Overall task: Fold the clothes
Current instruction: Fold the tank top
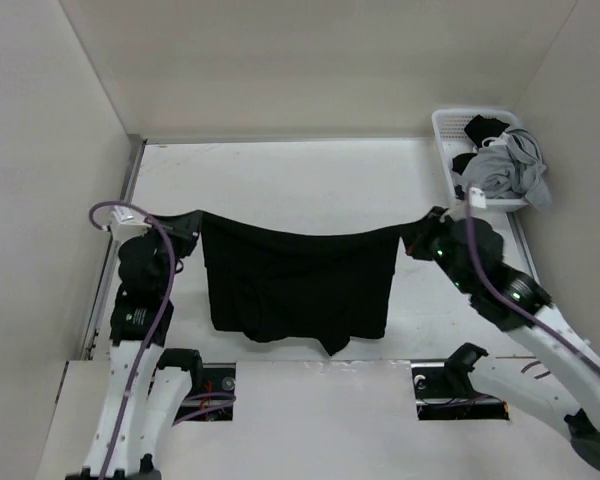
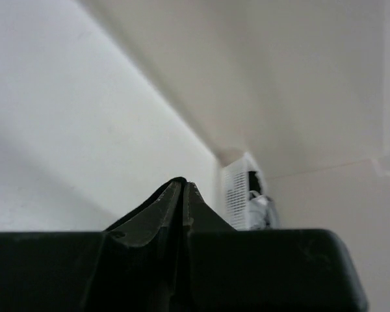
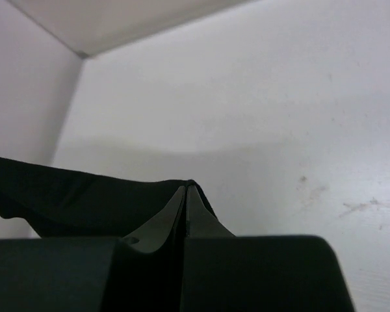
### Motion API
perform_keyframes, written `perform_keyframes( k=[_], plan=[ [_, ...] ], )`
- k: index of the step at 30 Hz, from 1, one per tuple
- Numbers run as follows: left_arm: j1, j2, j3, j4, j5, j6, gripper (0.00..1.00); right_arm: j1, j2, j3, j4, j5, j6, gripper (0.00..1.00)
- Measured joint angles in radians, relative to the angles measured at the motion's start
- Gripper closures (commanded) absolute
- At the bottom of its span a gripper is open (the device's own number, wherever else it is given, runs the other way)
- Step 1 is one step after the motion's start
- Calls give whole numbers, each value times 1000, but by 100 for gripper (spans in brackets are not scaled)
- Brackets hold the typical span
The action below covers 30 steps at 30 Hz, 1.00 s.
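1. Table (image 1: 280, 180): white, walled L, R and far. Open room across mid and far part.
2. Clothes (image 1: 300, 285): 1 black garment, stretched L-R over near half of table. Top edge sags betw. grippers, rest hangs toward near edge. No fold visible; judged early stage, laying flat + all folds left.
3. Basket (image 1: 448, 125): far R corner, grey laundry (image 1: 505, 170) inside, close behind R arm.
4. Left gripper (image 1: 188, 228): jaws closed, pinching garment's top L corner. Left wall (image 1: 40, 150) close by.
5. Right gripper (image 1: 417, 238): jaws closed on top R corner.
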Motion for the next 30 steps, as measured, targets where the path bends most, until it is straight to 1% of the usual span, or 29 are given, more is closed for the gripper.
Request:
perform_keyframes(
  k=[2, 4, 8, 10, 13, 17, 19, 23, 26, 30],
  plan=[
    [2, 89, -57, 20, -6, -1, 100, -123, 88, -79, 72, -115, 4, 100],
    [0, 201, -92, 64, -23, -2, 100, -225, 210, -130, 156, -217, 13, 100],
    [-19, 509, -89, 215, -75, -4, 100, -362, 505, -130, 315, -353, 23, 100],
    [-23, 680, -51, 288, -94, -4, 100, -406, 645, -78, 362, -400, 24, 100],
    [-21, 895, 50, 365, -109, -4, 100, -464, 838, 57, 415, -457, 26, 100],
    [-9, 1085, 221, 431, -104, 0, 100, -514, 995, 226, 458, -504, 28, 100],
    [1, 1120, 266, 462, -94, 0, 99, -528, 1020, 257, 482, -515, 28, 100],
    [24, 1109, 261, 510, -82, -1, 99, -535, 1007, 232, 519, -528, 31, 100],
    [33, 1062, 175, 560, -75, -10, 99, -536, 955, 136, 549, -539, 43, 100],
    [37, 984, 24, 600, -61, -23, 99, -536, 878, 11, 569, -542, 55, 100]
  ],
)
